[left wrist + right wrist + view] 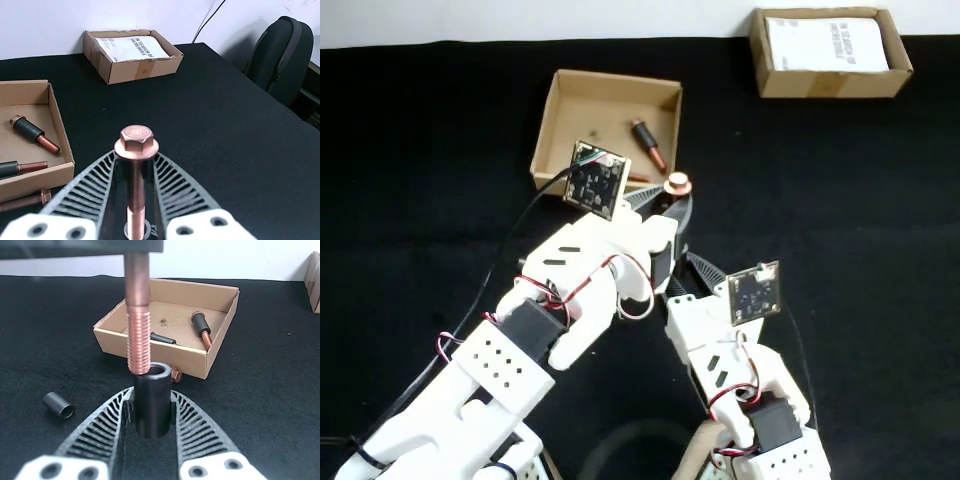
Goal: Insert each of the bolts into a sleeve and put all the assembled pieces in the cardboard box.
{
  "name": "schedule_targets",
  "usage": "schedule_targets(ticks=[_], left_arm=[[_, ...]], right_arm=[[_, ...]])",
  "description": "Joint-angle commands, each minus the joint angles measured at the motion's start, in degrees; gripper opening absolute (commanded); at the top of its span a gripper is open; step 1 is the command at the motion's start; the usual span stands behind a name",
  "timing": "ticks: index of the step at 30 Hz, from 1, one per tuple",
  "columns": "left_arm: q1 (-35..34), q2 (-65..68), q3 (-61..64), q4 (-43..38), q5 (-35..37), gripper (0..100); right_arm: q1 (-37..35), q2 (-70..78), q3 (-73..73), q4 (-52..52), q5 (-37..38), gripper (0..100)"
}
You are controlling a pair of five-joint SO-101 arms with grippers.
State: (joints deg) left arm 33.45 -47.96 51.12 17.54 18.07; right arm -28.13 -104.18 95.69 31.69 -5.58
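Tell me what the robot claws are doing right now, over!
Left claw shut on bolt, held upright. Right claw shut on sleeve. Bolt tip at sleeve mouth, not seated. Spare sleeve lies apart on table.

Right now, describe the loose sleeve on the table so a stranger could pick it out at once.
Start at the open cardboard box holding assembled pieces. On the black table outside it, off to one side of the right gripper, lies a short black sleeve. It alone lies on its side, empty and unheld; the other sleeve stands upright in that gripper.
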Motion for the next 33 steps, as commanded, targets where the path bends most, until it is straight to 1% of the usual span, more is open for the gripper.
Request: schedule_targets(ticks=[1,4,9,11,30,33], left_arm=[[0.8,0.2,-3.4,-0.1,0.3,1],[0.8,2.3,-4.4,-0.1,0.3,1],[0.8,7.1,-9.9,0.2,0.2,1],[0.8,7.7,-9.9,0.3,0.0,1],[0.9,-0.2,4.2,0.3,0.3,1],[0.8,-1.5,5.9,3.6,-0.1,1]], right_arm=[[-0.3,-0.6,7.4,0.0,-0.4,1.2],[-0.3,-0.6,7.4,0.0,-0.4,1.2],[-0.3,-0.6,7.4,0.0,-0.4,1.2],[-0.3,-0.7,7.4,0.0,-0.3,1.2],[-0.2,-0.7,7.2,0.0,-0.1,1.2],[-0.2,-0.7,7.2,0.0,-0.1,1.2]])
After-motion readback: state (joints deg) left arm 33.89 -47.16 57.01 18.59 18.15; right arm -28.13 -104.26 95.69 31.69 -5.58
